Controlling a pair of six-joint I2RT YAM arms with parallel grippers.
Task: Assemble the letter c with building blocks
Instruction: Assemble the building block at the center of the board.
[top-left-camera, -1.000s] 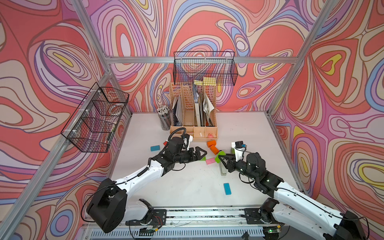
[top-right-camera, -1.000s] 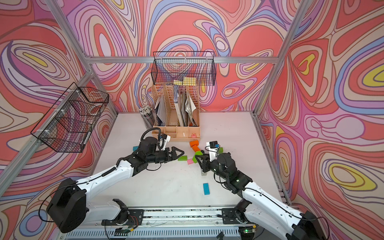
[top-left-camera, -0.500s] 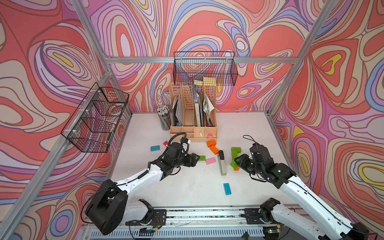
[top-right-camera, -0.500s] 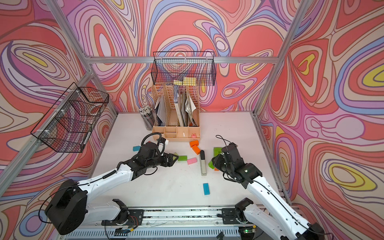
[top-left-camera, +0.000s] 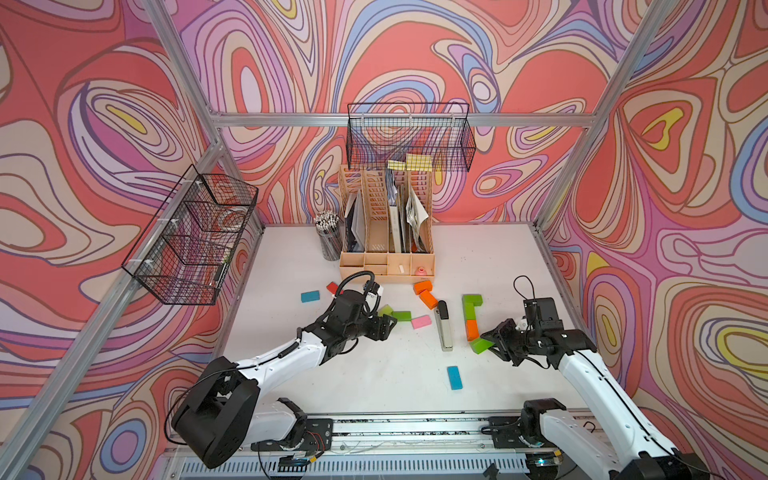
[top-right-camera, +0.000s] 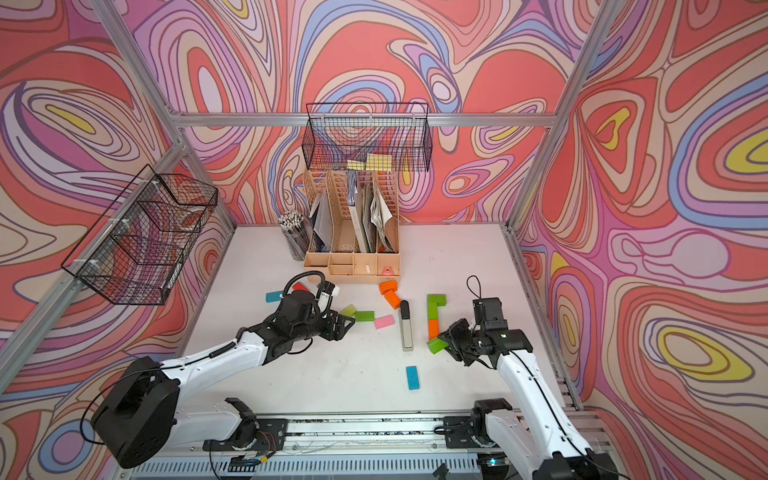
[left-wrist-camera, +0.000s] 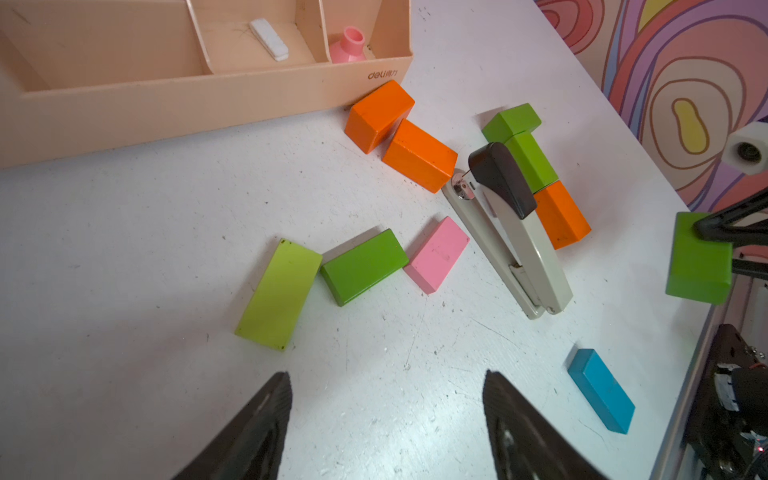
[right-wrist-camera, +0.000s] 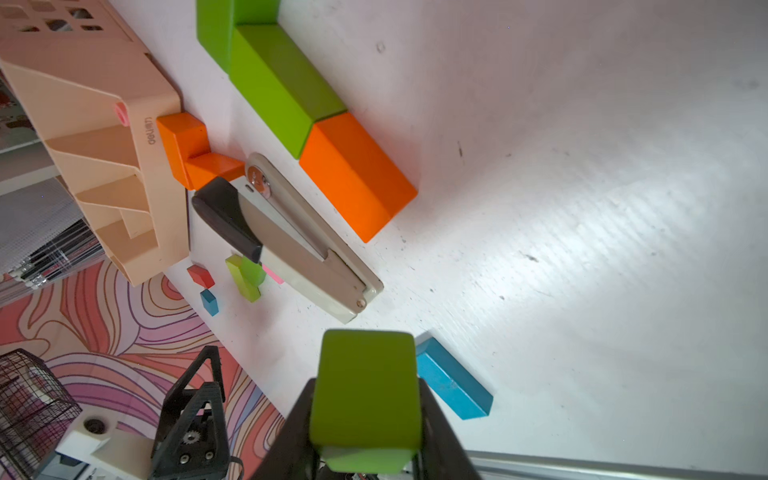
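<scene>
Your right end effector (right-wrist-camera: 368, 419) is clamped on a green block (right-wrist-camera: 365, 386), which looks lifted well above the bench (right-wrist-camera: 582, 208). The letter c (top-left-camera: 470, 316) is half built. A top green brick (top-left-camera: 473, 299) forms the upper arm, and below it a green spine brick (top-left-camera: 468, 311) and an orange brick (top-left-camera: 472, 329) are joined end to end.

The orange brick's free end is the spot that counts. It lies directly ahead of the right end effector and near it. In the right wrist view a strip of bare bench shows between it and the held block.

The spine's long axis runs away from that end effector, so the lower arm has to lie across it, parallel to the upper arm, which juts toward the right arm's side. In both top views the held block sits skewed to the spine, so I judge you will need a wrist twist before setting it down.

The stapler (left-wrist-camera: 511, 232) lies alongside the spine on the side facing the left arm, so mind it.

Your left end effector (left-wrist-camera: 386, 386) has its jaws apart and holds nothing. A lime brick (left-wrist-camera: 280, 295) and a pink brick (left-wrist-camera: 436, 253) lie ahead of it. It is well apart from the orange end, so the right arm is the nearer one.
</scene>
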